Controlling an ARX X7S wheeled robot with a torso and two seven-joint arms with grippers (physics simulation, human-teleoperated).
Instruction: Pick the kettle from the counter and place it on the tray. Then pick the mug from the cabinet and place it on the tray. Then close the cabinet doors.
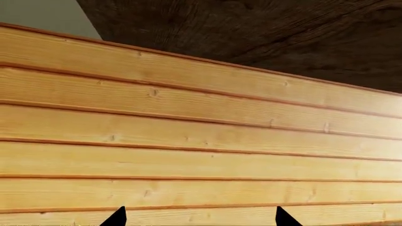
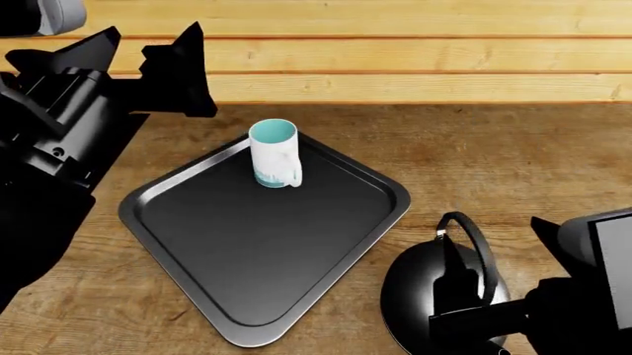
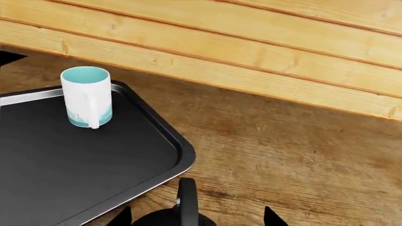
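Mug upright on tray, upper middle of head view: that step looks done. Kettle on bench, lower right, just beside tray rim, not on it. Cabinet doors not in view (state unknown). Right claw spread, tips flanking kettle handle, contact unclear. Left claw raised upper left, spread, empty, facing wall planks.

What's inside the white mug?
The mug stands upright on the tray. Only its teal inside shows; nothing visible in it, though the very bottom is hidden.
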